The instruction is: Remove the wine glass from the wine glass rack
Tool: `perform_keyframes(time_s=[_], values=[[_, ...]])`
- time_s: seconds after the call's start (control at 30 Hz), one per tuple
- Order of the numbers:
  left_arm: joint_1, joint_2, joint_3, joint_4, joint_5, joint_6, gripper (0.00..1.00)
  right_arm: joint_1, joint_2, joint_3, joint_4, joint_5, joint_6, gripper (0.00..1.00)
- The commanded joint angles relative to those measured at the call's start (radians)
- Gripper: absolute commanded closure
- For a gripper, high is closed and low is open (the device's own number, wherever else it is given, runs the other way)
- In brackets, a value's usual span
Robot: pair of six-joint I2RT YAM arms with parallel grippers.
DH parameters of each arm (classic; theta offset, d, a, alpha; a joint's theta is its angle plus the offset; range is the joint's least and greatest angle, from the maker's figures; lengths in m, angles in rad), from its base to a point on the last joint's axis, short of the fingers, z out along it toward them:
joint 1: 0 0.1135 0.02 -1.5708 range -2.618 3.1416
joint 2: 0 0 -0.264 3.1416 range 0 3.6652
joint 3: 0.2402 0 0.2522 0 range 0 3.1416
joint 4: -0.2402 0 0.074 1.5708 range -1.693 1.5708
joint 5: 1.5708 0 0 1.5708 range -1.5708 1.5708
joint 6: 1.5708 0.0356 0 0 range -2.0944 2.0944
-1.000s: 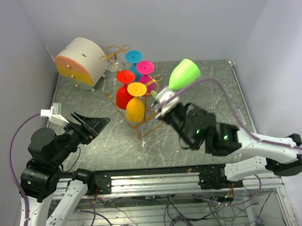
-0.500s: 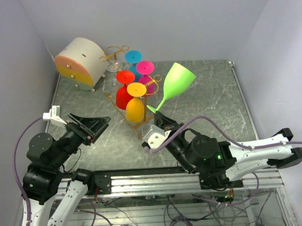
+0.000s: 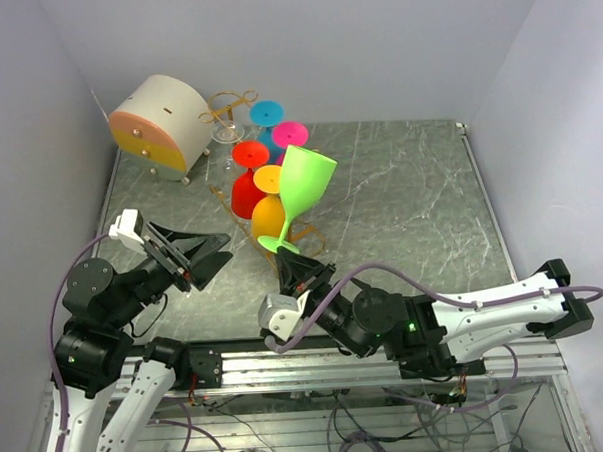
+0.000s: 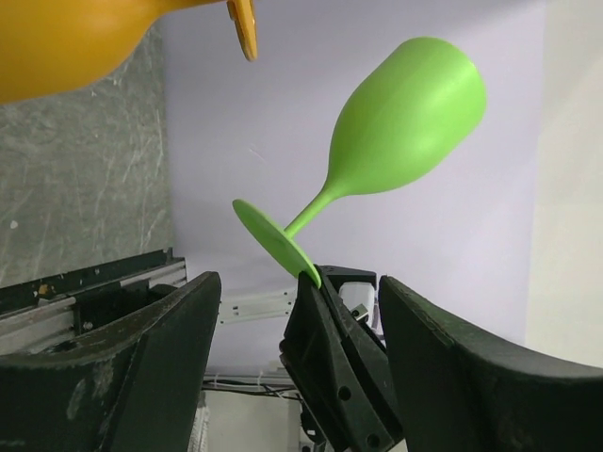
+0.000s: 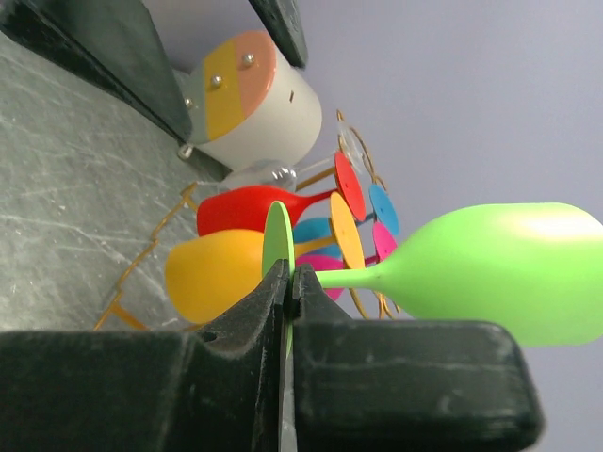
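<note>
My right gripper (image 3: pixel 290 265) is shut on the round foot of a green wine glass (image 3: pixel 306 181) and holds it up in the air, bowl upward, in front of the gold wire rack (image 3: pixel 226 111). The right wrist view shows the foot pinched between the fingers (image 5: pixel 279 292) and the green bowl (image 5: pixel 509 268) to the right. Red (image 3: pixel 246 188), orange (image 3: pixel 269 215), pink (image 3: pixel 290 134) and blue (image 3: pixel 267 113) glasses hang on the rack. My left gripper (image 3: pixel 205 255) is open and empty, left of the green glass (image 4: pixel 405 127).
A round white-and-orange drawer box (image 3: pixel 160 124) stands at the back left beside the rack. The grey marble table (image 3: pixel 411 201) has white walls on three sides. A metal rail (image 3: pixel 317 355) runs along the near edge.
My right arm has swung the green glass leftward and nearer, tipping it upright. My left gripper has shifted slightly right towards it.
</note>
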Motion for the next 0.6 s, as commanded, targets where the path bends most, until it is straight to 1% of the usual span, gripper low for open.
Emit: perform_keyframes(time_s=[0.0, 0.1, 0.27, 0.57], values=[[-0.005, 0.015, -0.002, 0.051, 0.090, -0.052, 0.21, 0.279, 0.022, 0.001, 0.088, -0.057, -0.048, 1.00], [-0.005, 0.023, 0.014, 0.030, 0.108, -0.053, 0.21, 0.279, 0.039, 0.002, 0.122, -0.087, -0.070, 1.00], [-0.004, 0.023, 0.028, -0.005, 0.116, -0.055, 0.22, 0.271, 0.088, -0.020, 0.243, -0.109, -0.145, 1.00], [-0.003, -0.007, 0.013, -0.039, 0.110, -0.071, 0.27, 0.263, 0.162, -0.029, 0.367, -0.137, -0.224, 1.00]])
